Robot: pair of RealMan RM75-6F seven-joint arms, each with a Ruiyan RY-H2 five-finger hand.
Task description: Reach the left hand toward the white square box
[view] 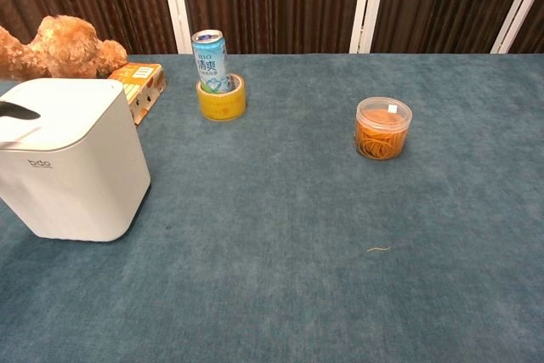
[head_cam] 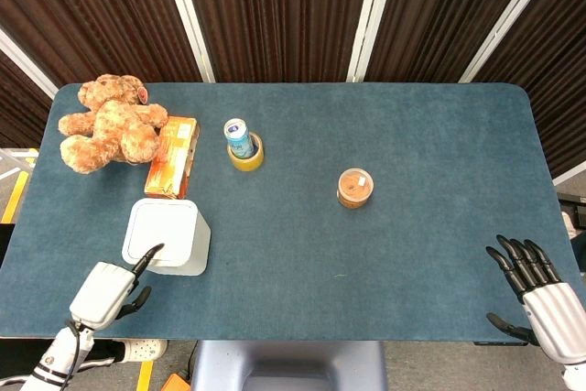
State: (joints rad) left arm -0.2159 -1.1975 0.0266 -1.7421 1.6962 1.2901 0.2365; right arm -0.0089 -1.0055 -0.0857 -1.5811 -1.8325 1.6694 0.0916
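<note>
The white square box (head_cam: 168, 236) stands on the blue table near its front left, and fills the left side of the chest view as the white square box (view: 70, 159). My left hand (head_cam: 112, 287) hovers at the box's near left corner with dark fingertips (head_cam: 148, 256) over the lid's edge; one fingertip (view: 17, 111) shows at the chest view's left edge. It holds nothing, fingers extended. My right hand (head_cam: 540, 298) sits at the table's front right corner, fingers spread, empty.
Behind the box lie an orange carton (head_cam: 173, 156) and a teddy bear (head_cam: 106, 124). A drink can (head_cam: 238, 137) stands inside a yellow tape roll (head_cam: 247, 155). A clear tub of orange rubber bands (head_cam: 354, 188) sits mid-table.
</note>
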